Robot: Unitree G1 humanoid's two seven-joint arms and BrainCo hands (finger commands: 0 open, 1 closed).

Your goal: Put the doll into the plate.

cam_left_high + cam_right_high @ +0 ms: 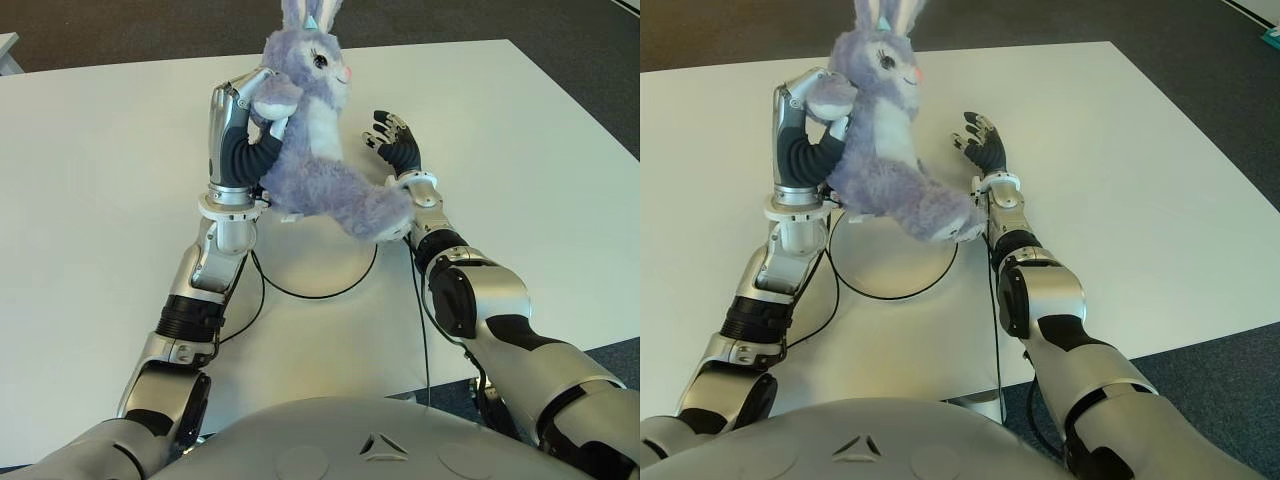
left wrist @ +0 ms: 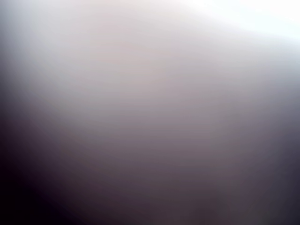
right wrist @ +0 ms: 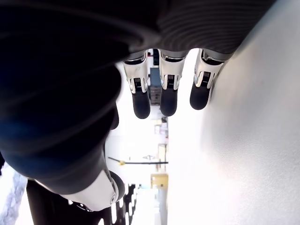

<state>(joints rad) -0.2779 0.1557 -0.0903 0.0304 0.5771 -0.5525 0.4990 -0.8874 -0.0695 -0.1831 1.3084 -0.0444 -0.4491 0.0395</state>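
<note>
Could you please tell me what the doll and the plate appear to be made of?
The doll, held by the left hand, looks like soft plush: fuzzy lavender pile, white belly. The plate looks smooth, matte white with a thin dark rim; plastic or ceramic, unclear.

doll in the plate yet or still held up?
Held up: purple plush rabbit doll in left hand fingers, above white black-rimmed plate.

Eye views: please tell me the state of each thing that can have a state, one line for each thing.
doll: upright, lifted above the plate, gripped by the left hand.
plate: flat on the table, nothing lying in it yet.
left hand: raised, fingers closed on the doll.
right hand: open, holding nothing, beside the doll on its right.
</note>
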